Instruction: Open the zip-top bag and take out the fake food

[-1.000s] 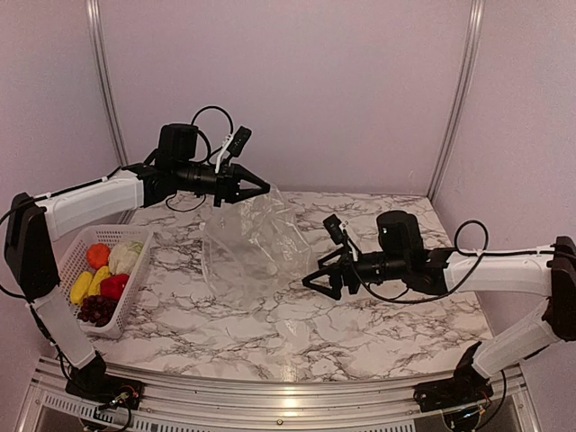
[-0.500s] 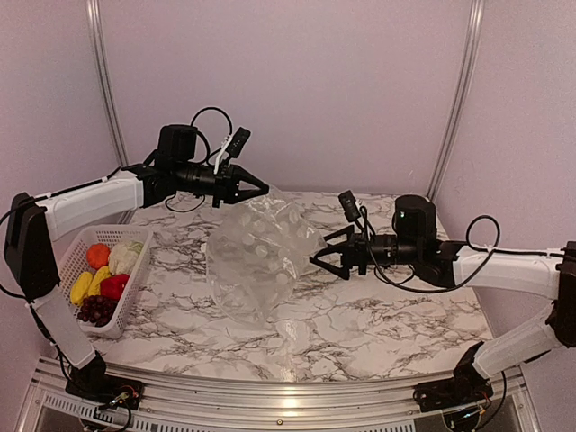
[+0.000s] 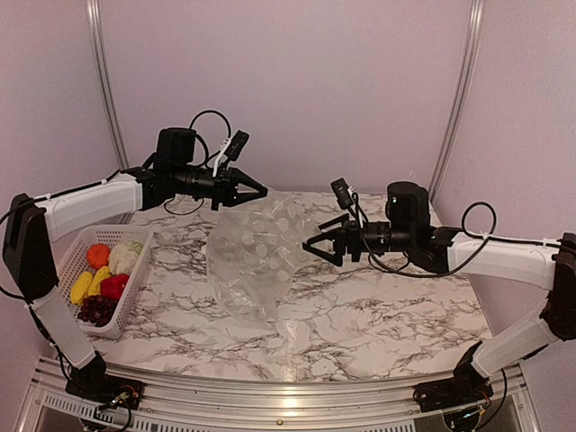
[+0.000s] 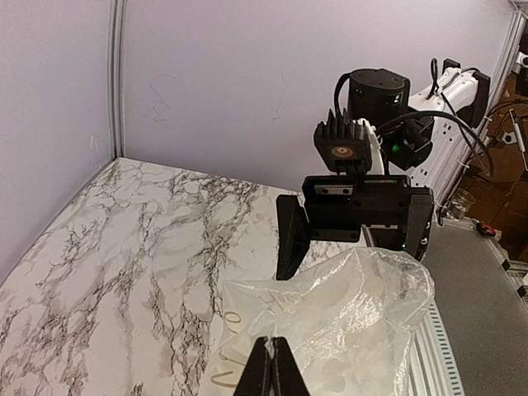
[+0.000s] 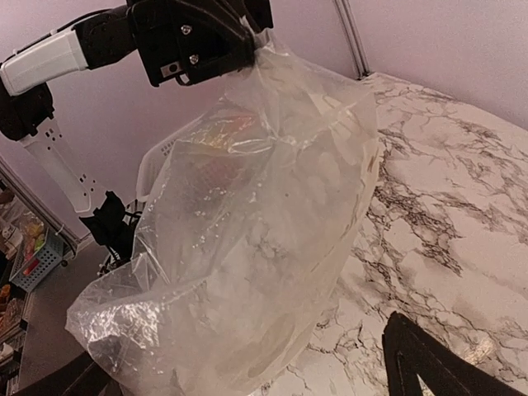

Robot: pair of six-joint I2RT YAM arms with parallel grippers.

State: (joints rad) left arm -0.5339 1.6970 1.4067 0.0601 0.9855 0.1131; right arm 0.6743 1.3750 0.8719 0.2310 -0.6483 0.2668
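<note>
Top external view: two arms reach over a marbled bench (image 3: 387, 315) toward each other. The left fingers (image 3: 259, 191) are pressed together on the top edge of the bag (image 3: 256, 261), holding it up in the air above the bench. The bag hangs from that pinch as a clear, crinkled sheet that widens downward; its lower end seems to rest on the bench, though the see-through plastic makes this hard to judge. The right fingers (image 3: 315, 243) are spread wide apart, level with the bag's upper right side and just beside it, gripping nothing.

At the left edge of the bench sits a white lattice basket (image 3: 79, 241), well apart from the bag. The fake food (image 3: 113, 286) lies inside it: orange, cream, yellow, red and dark purple pieces packed close.

Left wrist view: the left fingers (image 4: 269, 373) are closed on a fold of the bag (image 4: 346, 322), and the other arm's spread fingers stand just behind the plastic.

Right wrist view: the bag (image 5: 264, 239) fills the middle, hanging from the left fingers (image 5: 247, 37) at the top. One right finger (image 5: 421, 363) shows at the lower right, clear of the plastic.
</note>
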